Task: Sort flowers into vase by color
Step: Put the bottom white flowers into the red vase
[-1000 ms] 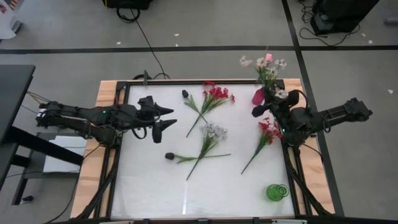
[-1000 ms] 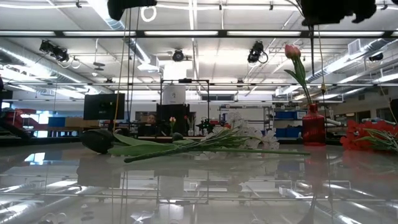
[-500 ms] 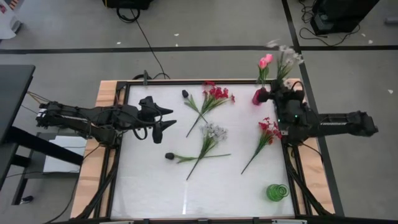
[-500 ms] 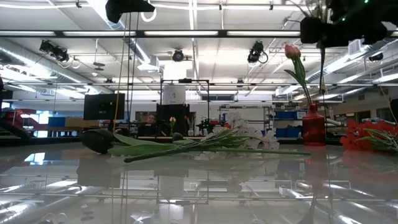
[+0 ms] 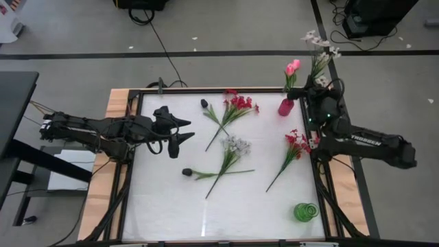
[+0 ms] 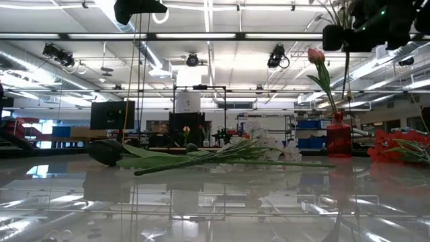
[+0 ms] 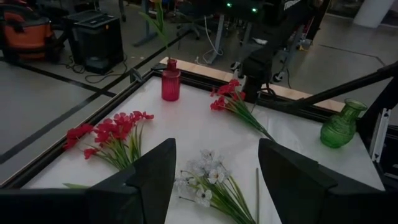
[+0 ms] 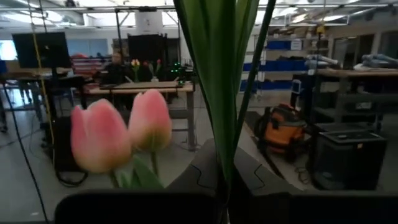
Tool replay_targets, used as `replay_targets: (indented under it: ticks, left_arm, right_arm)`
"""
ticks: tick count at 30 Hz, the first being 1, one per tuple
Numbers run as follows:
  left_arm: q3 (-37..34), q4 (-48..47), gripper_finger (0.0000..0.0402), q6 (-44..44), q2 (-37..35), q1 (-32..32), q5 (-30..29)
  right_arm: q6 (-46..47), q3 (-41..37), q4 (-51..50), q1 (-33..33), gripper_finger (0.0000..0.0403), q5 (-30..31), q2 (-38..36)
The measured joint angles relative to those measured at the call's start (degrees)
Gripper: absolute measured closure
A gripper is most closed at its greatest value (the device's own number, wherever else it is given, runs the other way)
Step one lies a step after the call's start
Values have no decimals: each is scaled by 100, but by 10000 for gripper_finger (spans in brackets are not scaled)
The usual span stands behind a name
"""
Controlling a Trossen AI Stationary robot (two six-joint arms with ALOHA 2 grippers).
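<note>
My right gripper [image 5: 317, 95] is at the far right corner, beside a red vase [image 5: 286, 106] that holds pink buds [image 5: 293, 66]. It is shut on a white blossom spray [image 5: 319, 45]. My left gripper [image 5: 180, 130] hovers open and empty over the table's left part. On the table lie two red sprays [image 5: 236, 106] [image 5: 295, 144], a white spray [image 5: 235, 147] and two dark buds [image 5: 204, 103] [image 5: 186, 172]. A green vase [image 5: 306, 211] stands near the front right. My right gripper pinches the white spray's green stem and leaves [image 8: 221, 106] between its two fingers. The fingers are about level, come from the table's right side and lie across the stem. The spray stands upright, blossoms above the gripper. The stem's lower end [image 6: 347, 70] hangs clear of the table.
The table's dark frame [image 5: 322, 182] runs under my right arm. The white spray and a dark bud lie across the table's middle [image 6: 222, 153]. Cables and equipment stand on the floor beyond the far edge.
My right gripper has carried the white spray from above the red vase toward the table's far right corner, and the arm has swung round. The blossoms now hang out past the far edge. My left arm has kept still.
</note>
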Motion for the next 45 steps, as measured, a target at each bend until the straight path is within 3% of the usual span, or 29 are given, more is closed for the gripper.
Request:
replay_targets:
  ticks: [4, 18, 24, 31, 41, 45]
  left_arm:
    - [0, 1, 168, -1, 0, 0, 0]
    - [2, 2, 168, -4, 0, 0, 0]
    - [2, 0, 168, -4, 0, 0, 0]
    - [2, 2, 168, -4, 0, 0, 0]
    - [2, 2, 168, -6, 0, 0, 0]
    - [2, 2, 168, -6, 0, 0, 0]
  right_arm:
    - [161, -2, 1, -383, 389, -599, 115]
    - [334, -32, -326, -513, 389, -939, 544]
    - [903, -468, -252, -645, 389, -988, 610]
    - [961, -851, -87, -767, 384, -1202, 610]
    - [351, -664, -416, -768, 312, -1411, 604]
    - [607, -262, -1333, -781, 273, -1411, 605]
